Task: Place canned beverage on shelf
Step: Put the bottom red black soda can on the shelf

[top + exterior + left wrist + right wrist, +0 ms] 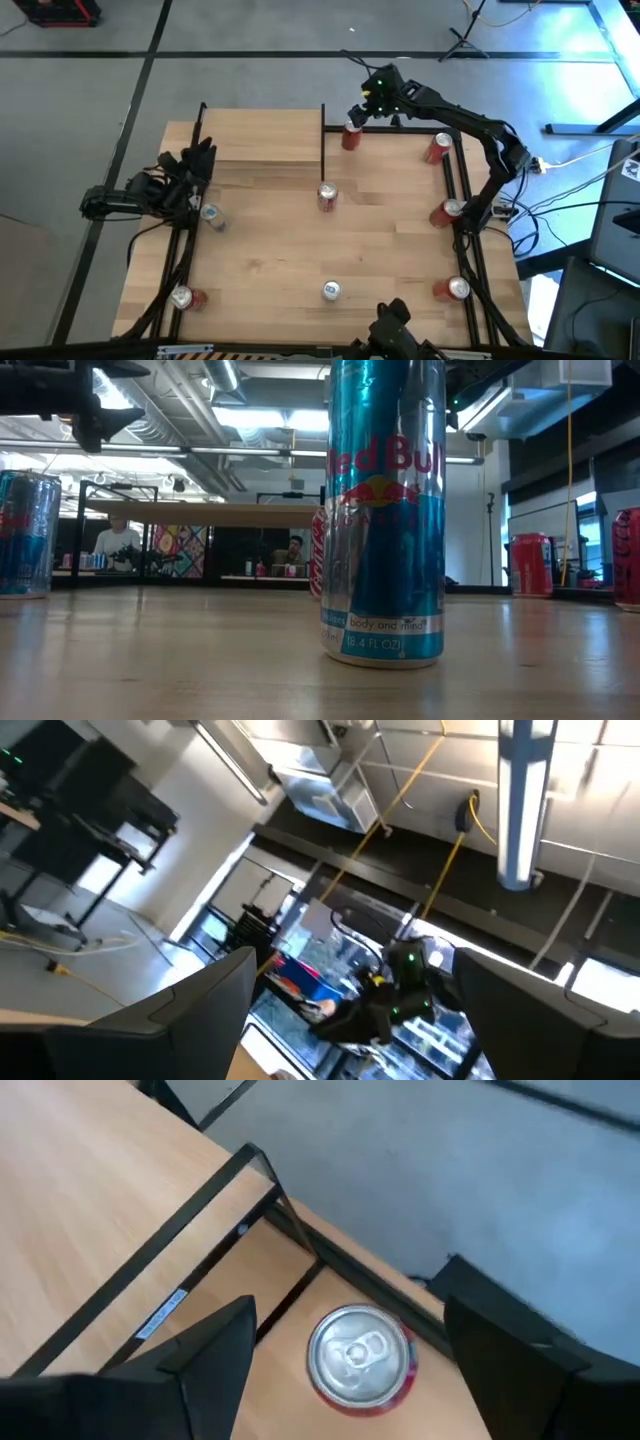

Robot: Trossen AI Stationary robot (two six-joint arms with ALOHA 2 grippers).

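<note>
A red can (361,1356) with a silver top stands upright on the counter (90,1190), just beside the shelf's (215,1190) black corner post, between the right end effector's (350,1355) spread fingers (215,1345)

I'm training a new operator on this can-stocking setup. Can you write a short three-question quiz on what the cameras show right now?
1. True or false: the red can under the right claw stands upright on the table beside the shelf, not on it.
2. Which state fits the right claw? A) shut on the red can B) open above the red can C) resting on the shelf
3. Fill in: the left claw waits at the table's ____ edge, seen from overhead.

Key: 1 true; 2 B; 3 left.
</note>
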